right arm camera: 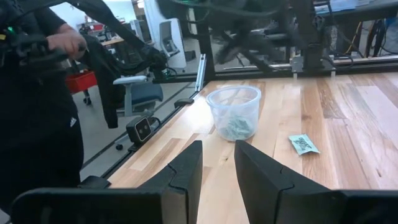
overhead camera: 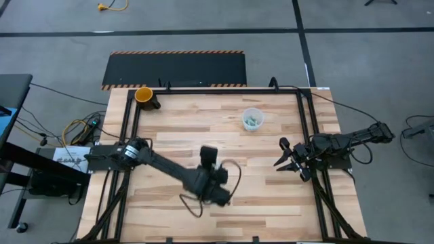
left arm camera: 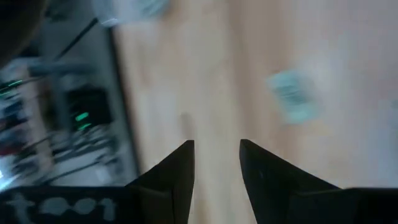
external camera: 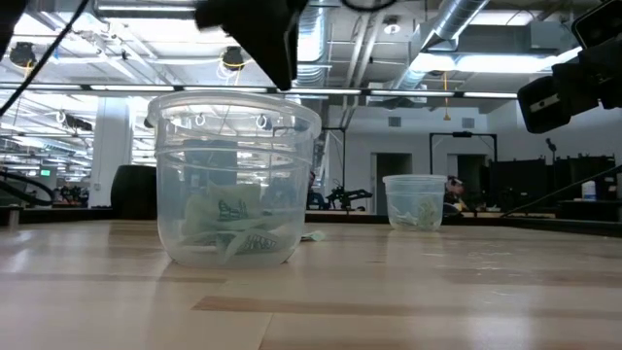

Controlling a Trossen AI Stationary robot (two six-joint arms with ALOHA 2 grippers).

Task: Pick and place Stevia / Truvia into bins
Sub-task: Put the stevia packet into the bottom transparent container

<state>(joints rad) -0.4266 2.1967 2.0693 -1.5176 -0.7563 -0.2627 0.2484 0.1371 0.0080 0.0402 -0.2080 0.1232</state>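
On table: two bins (external camera: pixel 236 177) (external camera: pixel 416 202).

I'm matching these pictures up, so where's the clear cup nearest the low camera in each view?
Low: cup, large, left of centre.
Right wrist: cup in the middle.
High: hidden under the left arm.
Left wrist: too blurred to tell.
Landmark: the left arm overhead.
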